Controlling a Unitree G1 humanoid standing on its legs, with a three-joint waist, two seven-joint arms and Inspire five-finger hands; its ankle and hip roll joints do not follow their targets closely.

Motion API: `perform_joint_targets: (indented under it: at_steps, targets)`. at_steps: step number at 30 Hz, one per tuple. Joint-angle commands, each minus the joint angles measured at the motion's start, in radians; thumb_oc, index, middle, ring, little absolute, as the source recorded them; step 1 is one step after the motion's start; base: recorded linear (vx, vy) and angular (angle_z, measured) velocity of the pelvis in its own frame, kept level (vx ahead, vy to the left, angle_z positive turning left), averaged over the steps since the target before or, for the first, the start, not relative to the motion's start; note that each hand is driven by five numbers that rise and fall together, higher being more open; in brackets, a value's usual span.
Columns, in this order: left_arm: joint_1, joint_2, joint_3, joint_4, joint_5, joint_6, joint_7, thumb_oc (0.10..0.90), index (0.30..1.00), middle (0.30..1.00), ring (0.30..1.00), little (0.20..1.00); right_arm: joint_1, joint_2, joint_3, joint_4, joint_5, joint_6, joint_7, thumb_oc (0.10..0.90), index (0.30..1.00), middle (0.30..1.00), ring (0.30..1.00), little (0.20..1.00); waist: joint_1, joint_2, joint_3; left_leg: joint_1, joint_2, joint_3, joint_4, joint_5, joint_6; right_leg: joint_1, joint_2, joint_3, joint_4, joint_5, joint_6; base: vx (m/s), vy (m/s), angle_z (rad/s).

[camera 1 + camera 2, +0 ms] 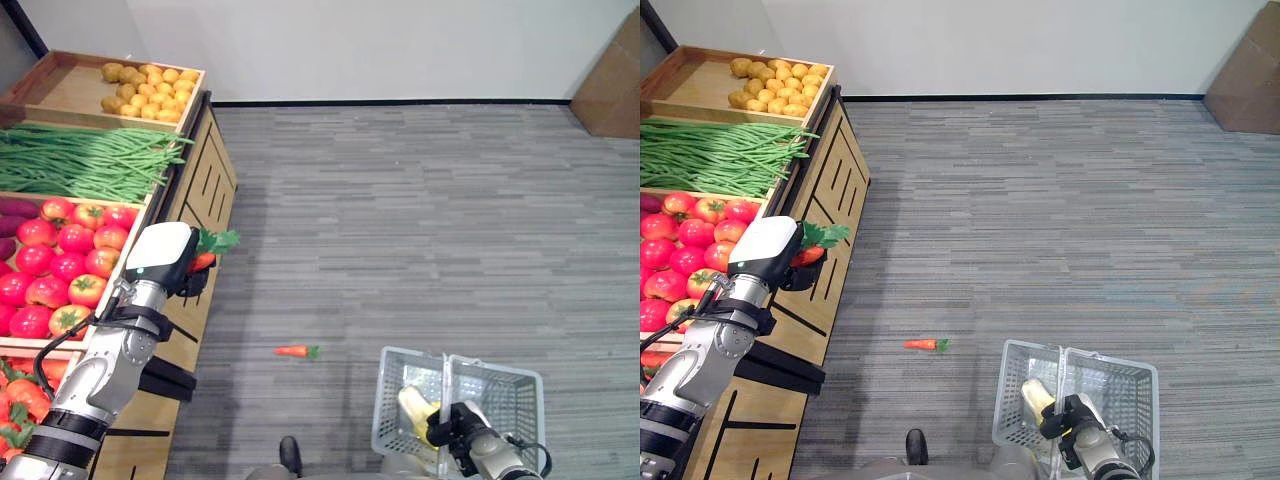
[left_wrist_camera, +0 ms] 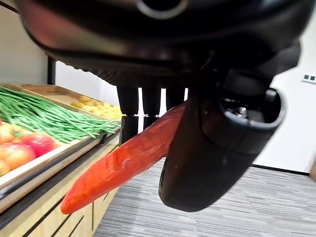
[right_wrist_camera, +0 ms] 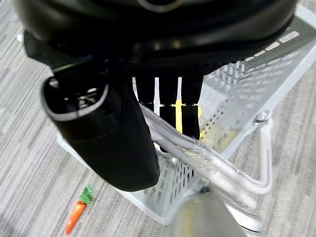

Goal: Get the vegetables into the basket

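Over by the wooden produce stand (image 1: 205,190), the left hand (image 1: 190,272) is holding a carrot (image 2: 123,160) out past the stand's edge, above the grey floor (image 1: 430,220); its fingers and thumb are curling around the orange root, and the green leaves (image 1: 216,240) are poking out from the far side of the hand. Down low, the right hand (image 3: 118,138) is gripping the metal handles (image 3: 217,165) of the grey plastic basket (image 1: 500,385), fingers wrapping them, with something yellow (image 1: 415,405) lying inside. Between the stand and the basket, another carrot (image 1: 294,351) is lying loose on the floor, well apart from both hands.
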Motion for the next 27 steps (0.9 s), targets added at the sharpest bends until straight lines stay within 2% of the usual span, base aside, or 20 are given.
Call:
perform_joint_targets:
  at_steps: [1, 8, 12, 16, 17, 20, 27]
  targets:
    - [-0.112, 0.050, 0.005, -0.078, 0.031, -0.035, 0.021, 0.400, 0.300, 0.300, 0.300, 0.300, -0.094, -0.047, 0.012, -0.072, 0.024, -0.042, -0.024, 0.400, 0.300, 0.300, 0.300, 0.300, 0.016, 0.007, -0.033, -0.004, 0.024, -0.008, 0.116, -0.140, -0.016, -0.039, 0.009, -0.016, 0.117, -0.081, 0.026, 0.04, -0.001, -0.03]
    - [-0.162, 0.039, -0.102, -0.048, 0.054, -0.049, -0.031, 0.400, 0.300, 0.300, 0.300, 0.300, -0.156, -0.080, 0.047, -0.250, 0.031, -0.048, -0.013, 0.400, 0.300, 0.300, 0.300, 0.300, 0.007, 0.025, -0.042, 0.020, 0.030, -0.014, 0.101, -0.136, -0.023, -0.020, 0.016, -0.025, 0.103, -0.088, 0.018, 0.01, -0.003, -0.01]
    - [-0.239, 0.003, -0.205, -0.009, 0.074, -0.059, -0.053, 0.400, 0.300, 0.300, 0.300, 0.300, -0.199, -0.102, 0.072, -0.362, 0.040, -0.057, -0.019, 0.400, 0.300, 0.300, 0.300, 0.300, 0.003, 0.040, -0.052, 0.026, 0.036, -0.026, 0.067, -0.110, -0.032, -0.010, 0.021, -0.039, 0.093, -0.090, 0.014, 0.00, -0.024, 0.04]
    - [-0.291, -0.024, -0.267, 0.006, 0.091, -0.067, -0.068, 0.400, 0.300, 0.300, 0.300, 0.300, -0.226, -0.108, 0.092, -0.398, 0.037, -0.055, -0.013, 0.400, 0.300, 0.300, 0.300, 0.300, 0.002, 0.048, -0.055, 0.022, 0.038, -0.037, 0.047, -0.091, -0.039, -0.007, 0.022, -0.054, 0.084, -0.090, 0.011, 0.00, -0.028, 0.08]
    - [-0.328, -0.052, -0.318, 0.017, 0.102, -0.071, -0.079, 0.400, 0.300, 0.300, 0.300, 0.300, -0.263, -0.103, 0.118, -0.434, 0.041, -0.056, -0.011, 0.400, 0.300, 0.300, 0.300, 0.300, -0.002, 0.054, -0.058, 0.019, 0.040, -0.042, 0.041, -0.087, -0.041, -0.008, 0.022, -0.061, 0.083, -0.091, 0.009, 0.02, -0.048, 0.18]
    - [-0.374, -0.109, -0.387, 0.044, 0.111, -0.076, -0.095, 0.400, 0.300, 0.300, 0.300, 0.300, -0.304, -0.084, 0.155, -0.493, 0.061, -0.064, -0.005, 0.400, 0.300, 0.300, 0.300, 0.300, -0.009, 0.065, -0.056, 0.018, 0.039, -0.044, 0.047, -0.092, -0.041, -0.006, 0.023, -0.063, 0.085, -0.096, 0.005, 0.03, -0.031, 0.09]
    - [-0.426, -0.224, -0.496, 0.138, 0.137, -0.078, -0.111, 0.400, 0.300, 0.300, 0.300, 0.300, -0.385, -0.063, 0.208, -0.603, 0.064, -0.075, -0.023, 0.400, 0.300, 0.300, 0.300, 0.300, -0.022, 0.094, -0.054, 0.012, 0.040, -0.038, 0.053, -0.093, -0.045, -0.009, 0.025, -0.058, 0.072, -0.094, 0.000, 0.02, -0.013, -0.04]
